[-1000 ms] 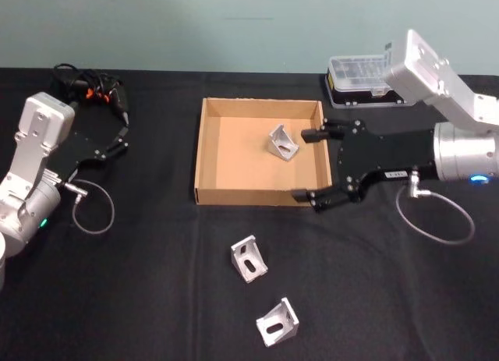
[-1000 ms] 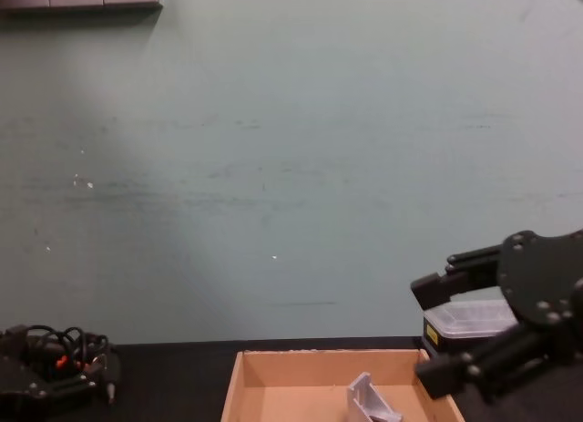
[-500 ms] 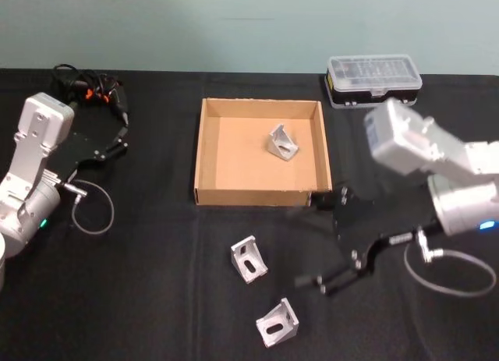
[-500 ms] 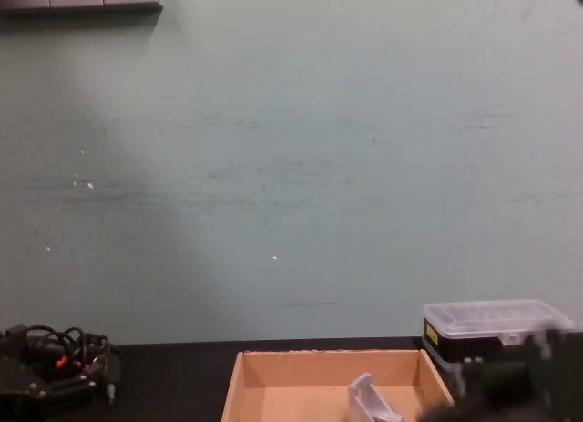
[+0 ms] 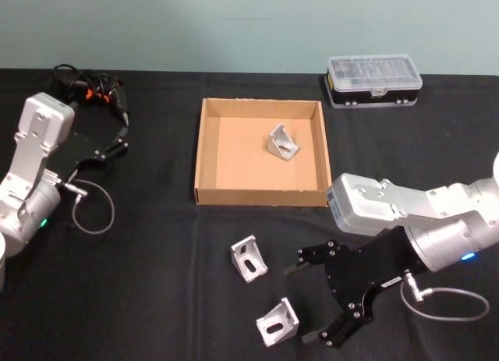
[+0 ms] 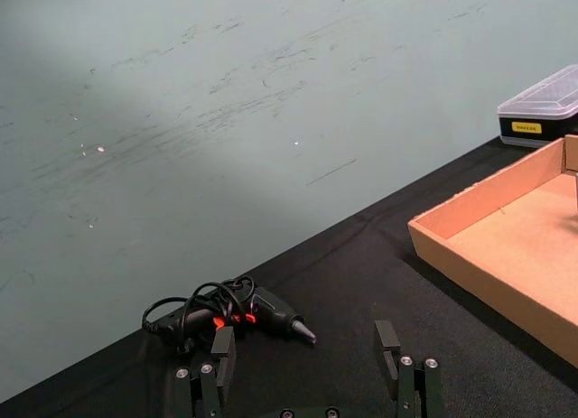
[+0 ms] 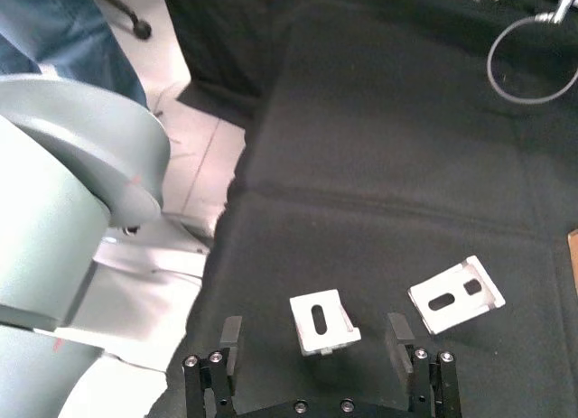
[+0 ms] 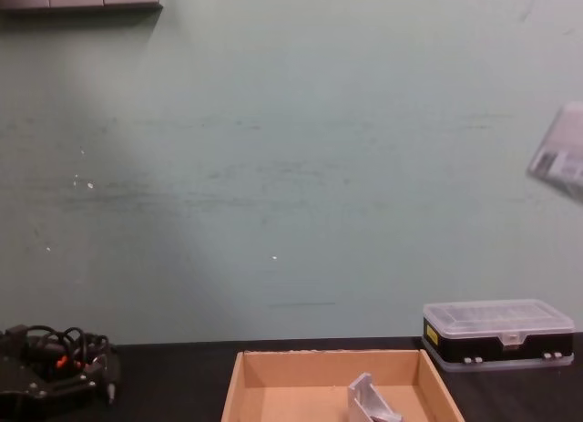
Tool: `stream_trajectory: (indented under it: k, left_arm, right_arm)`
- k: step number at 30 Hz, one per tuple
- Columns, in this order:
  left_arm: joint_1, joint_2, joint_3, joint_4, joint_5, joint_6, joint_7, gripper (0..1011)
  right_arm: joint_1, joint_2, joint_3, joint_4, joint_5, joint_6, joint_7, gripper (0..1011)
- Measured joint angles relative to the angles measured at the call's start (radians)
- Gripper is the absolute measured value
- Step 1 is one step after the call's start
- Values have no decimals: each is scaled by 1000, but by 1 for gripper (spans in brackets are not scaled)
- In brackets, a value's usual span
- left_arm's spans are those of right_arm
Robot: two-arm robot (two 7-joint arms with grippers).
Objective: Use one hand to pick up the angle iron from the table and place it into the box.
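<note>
Nearest the robot, at the front of the black table [image 5: 156,299], the right gripper [image 5: 306,299] reaches in from the right with its fingers spread wide and nothing in them; one angle iron [image 5: 277,322] lies flat on the cloth just at the mouth of that spread, and the right wrist view shows this bracket [image 7: 322,321] between the two fingertips [image 7: 230,332] with a gap on either side. A second angle iron [image 5: 249,259] lies a little farther back and to the left, apart from the gripper. Beyond it stands the tan cardboard box [image 5: 261,196], a third angle iron [image 5: 284,143] inside a little right of its middle. Behind the box to the right sits a black case with a clear lid [image 5: 374,80]. The left gripper [image 5: 122,133] is parked at the table's left, fingers apart and empty, near a black corded tool [image 5: 90,88]
</note>
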Motion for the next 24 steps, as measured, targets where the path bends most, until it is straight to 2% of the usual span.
stream_trajectory:
  k: [9,14,24]
  left_arm:
    - [0,0,0,0,0,0,0,1000]
    - [0,0,0,0,0,0,0,1000]
    - [0,0,0,0,0,0,0,1000]
  right_arm:
    - [47,-32,-60,55,-50,-9,8,1000]
    - [73,-55,-98,91,-69,-16,25,1000]
    - [109,-89,-149,148,-90,-32,43,1000]
